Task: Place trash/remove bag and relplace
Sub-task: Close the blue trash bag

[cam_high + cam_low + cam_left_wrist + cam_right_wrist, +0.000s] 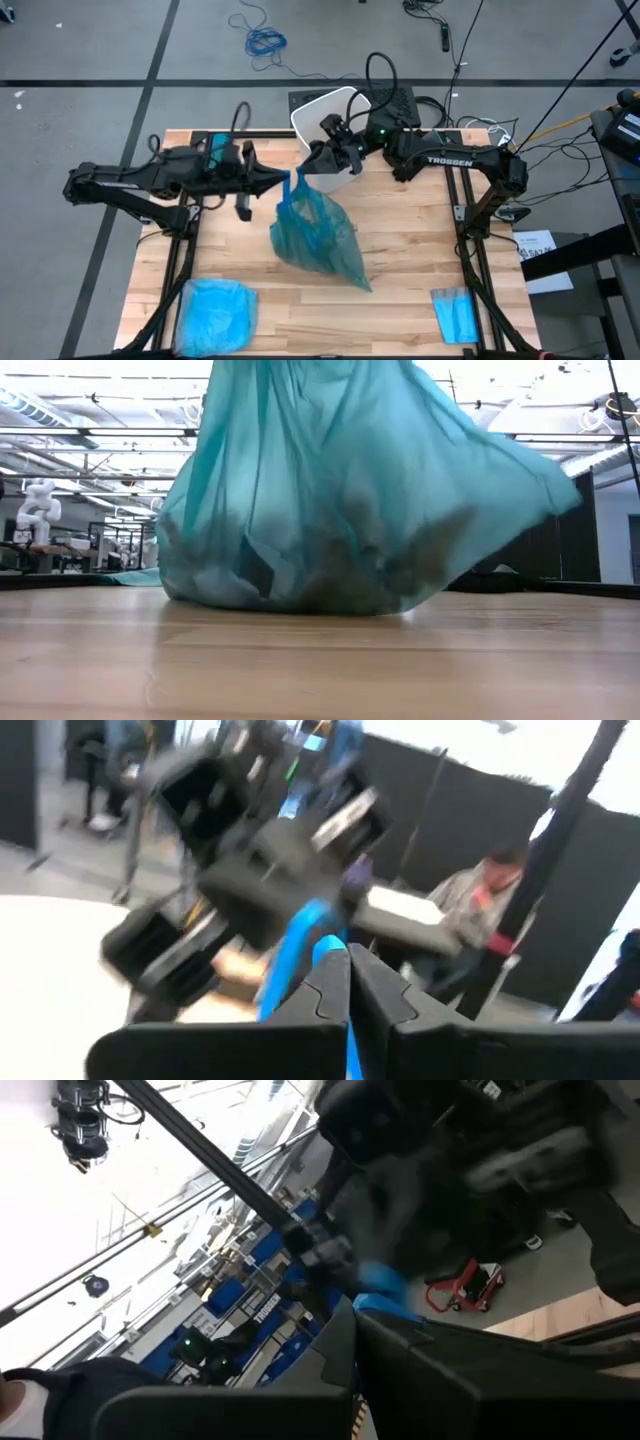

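We saw the teal bag [318,235] hanging between the two arms, its gathered top pulled up into a thin strip near the far edge of the bench [420,260], its full body sagging down and resting on the wood around the middle. From the low view the bag [340,500] filled most of the picture, its bottom touching the bench, and dark and pale lumps of trash [330,565] showed through the thin plastic at the bottom.

The left claw [287,180] had its fingers pressed together on the blue-green strip at the top of the bag; in the left wrist view the strip [300,945] ran out from between the closed fingers. The right claw [318,160] was just beside it, also closed on the top of the bag, and the right wrist view showed a bit of blue plastic [385,1285] at its fingertips.

A white bin [330,125] stood at the far edge of the bench, just behind the two claws. A paler blue bag [215,315] lay at the near left corner, and a small flat folded blue sheet [455,315] lay near the near right corner.
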Robot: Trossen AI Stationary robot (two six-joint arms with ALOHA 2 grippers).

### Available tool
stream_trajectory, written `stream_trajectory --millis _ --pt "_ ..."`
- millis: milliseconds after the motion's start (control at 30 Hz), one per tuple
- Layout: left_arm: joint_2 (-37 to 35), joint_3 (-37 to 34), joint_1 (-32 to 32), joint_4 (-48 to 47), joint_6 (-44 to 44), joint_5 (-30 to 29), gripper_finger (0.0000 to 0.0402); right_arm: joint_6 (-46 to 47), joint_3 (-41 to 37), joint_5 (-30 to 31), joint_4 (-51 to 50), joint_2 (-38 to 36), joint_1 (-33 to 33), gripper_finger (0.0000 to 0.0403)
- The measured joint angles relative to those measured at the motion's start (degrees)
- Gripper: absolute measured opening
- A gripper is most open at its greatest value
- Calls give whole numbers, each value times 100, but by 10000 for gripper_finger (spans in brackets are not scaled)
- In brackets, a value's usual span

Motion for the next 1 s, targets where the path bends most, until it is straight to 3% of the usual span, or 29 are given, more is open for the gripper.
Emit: stream_trajectory --millis 133,333,467,700,1000 --pt "3 -10 1 -234 -4 83 30 -93 0 -58 -137 -1 4 0" --pt "-43 -10 -3 -279 44 202 109 -153 0 -85 -164 0 2 0" --pt "-141 -6 -23 -502 167 -95 153 -168 0 -99 -182 0 -1 0" --pt "-144 -8 -284 -959 186 -553 163 -187 0 -108 -193 0 -31 0" --pt "-205 -8 -316 452 -152 194 163 -213 0 -124 -213 0 -114 0"
